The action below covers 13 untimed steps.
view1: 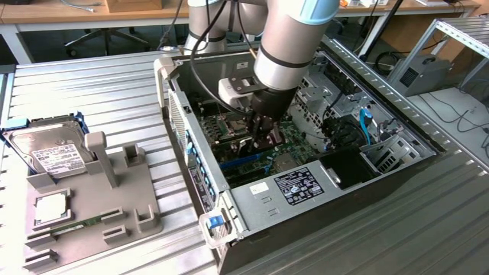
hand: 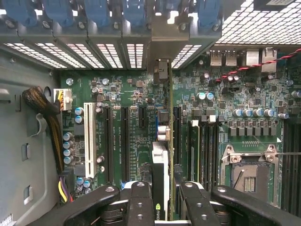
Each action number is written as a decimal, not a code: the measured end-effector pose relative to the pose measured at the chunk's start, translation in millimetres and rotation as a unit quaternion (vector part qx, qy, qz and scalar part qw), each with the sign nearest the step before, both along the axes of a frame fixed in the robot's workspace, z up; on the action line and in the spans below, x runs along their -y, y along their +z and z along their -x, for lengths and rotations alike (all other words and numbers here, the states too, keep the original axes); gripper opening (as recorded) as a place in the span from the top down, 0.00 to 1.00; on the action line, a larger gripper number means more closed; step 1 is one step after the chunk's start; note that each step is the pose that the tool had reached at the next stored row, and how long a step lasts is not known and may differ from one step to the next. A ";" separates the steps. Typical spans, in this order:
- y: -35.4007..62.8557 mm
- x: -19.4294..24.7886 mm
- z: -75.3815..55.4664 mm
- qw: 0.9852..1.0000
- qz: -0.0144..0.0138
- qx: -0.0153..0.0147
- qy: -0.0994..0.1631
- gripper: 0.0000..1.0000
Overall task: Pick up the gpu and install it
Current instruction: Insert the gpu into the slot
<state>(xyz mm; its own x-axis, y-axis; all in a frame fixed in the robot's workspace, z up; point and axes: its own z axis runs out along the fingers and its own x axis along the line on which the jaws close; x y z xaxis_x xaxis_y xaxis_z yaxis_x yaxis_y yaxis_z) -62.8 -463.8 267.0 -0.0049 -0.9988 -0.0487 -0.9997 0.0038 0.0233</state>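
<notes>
Ribbed metal worktop [view1: 99,86] carries an open computer case [view1: 344,229]. Inside it, the tool [view1: 260,130] pinches the gpu [view1: 258,146] edge-on, upright over the motherboard [hand: 136,136] slots. Writing on the hard drive [view1: 54,154] label and on the case's black sticker [view1: 298,186] is too small to read.

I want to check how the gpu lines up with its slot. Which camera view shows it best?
The wrist view: the gpu stands edge-on between the fingers of the end effector, over the motherboard slots. In the exterior view the arm and end effector cover most of it; a small part shows inside the computer case.
</notes>
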 end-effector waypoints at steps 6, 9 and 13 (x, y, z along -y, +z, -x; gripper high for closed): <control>0.0 0.0 0.9 1.000 0.000 0.000 0.000 0.73; 0.0 0.0 1.9 1.000 0.000 0.000 0.000 0.73; 0.0 0.0 3.2 1.000 0.000 0.000 0.000 0.73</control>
<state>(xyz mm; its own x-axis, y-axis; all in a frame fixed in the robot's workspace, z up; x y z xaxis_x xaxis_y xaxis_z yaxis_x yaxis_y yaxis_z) -65.9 -463.8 267.0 -0.0050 -0.9988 -0.0487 -0.9997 0.0039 0.0233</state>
